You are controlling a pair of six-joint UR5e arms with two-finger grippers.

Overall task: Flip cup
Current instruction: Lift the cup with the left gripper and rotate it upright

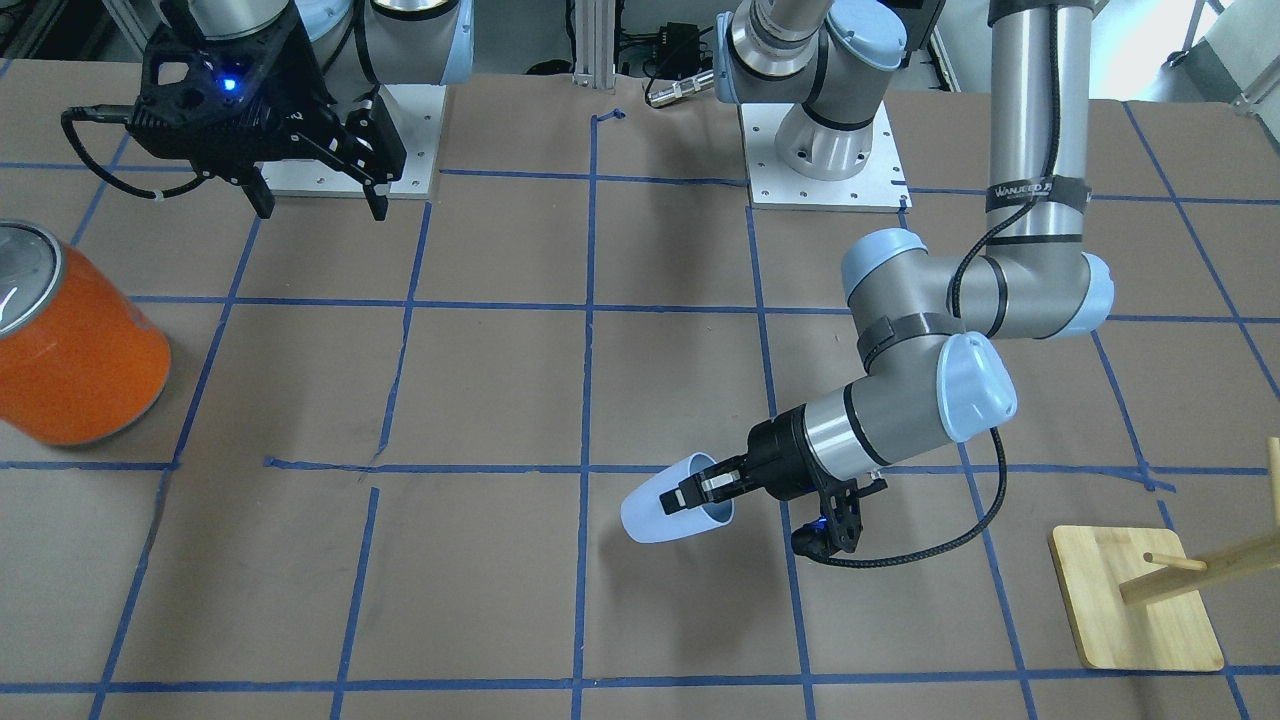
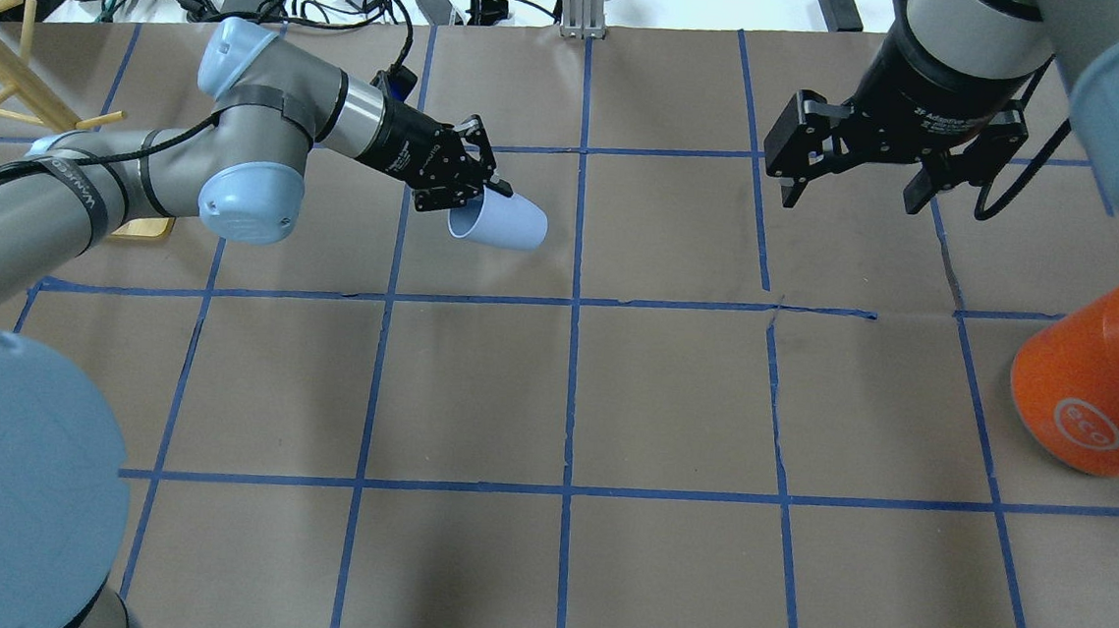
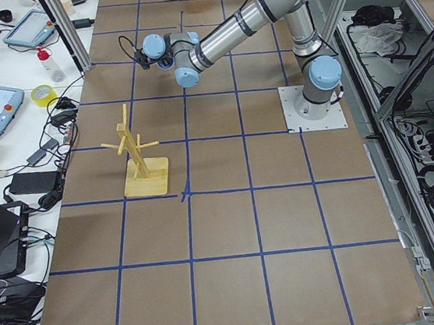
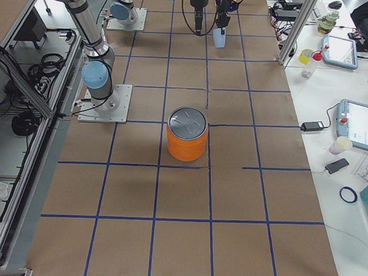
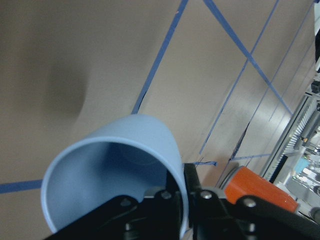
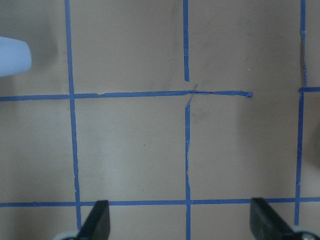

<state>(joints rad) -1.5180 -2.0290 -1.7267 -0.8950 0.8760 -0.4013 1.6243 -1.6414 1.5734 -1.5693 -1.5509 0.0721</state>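
Left pincer pinching cup by rim wall, one finger inside mouth. Cup above bench, long axis near level; mouth toward pincer, base pointing away. Right pincer spread.

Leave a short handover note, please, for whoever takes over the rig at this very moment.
Left gripper: shut on the cup at its rim, one of the fingers inside, one outside.
Right gripper: open, empty, hovering above the table on its own side.
Cup: on its side in the air, mouth towards the wrist, bottom pointing away.
Orange can: upright at the table's right end, untouched.
Done: cup grasped and lifted, tipped sideways.
Left: finish the turn, set the cup down, release.
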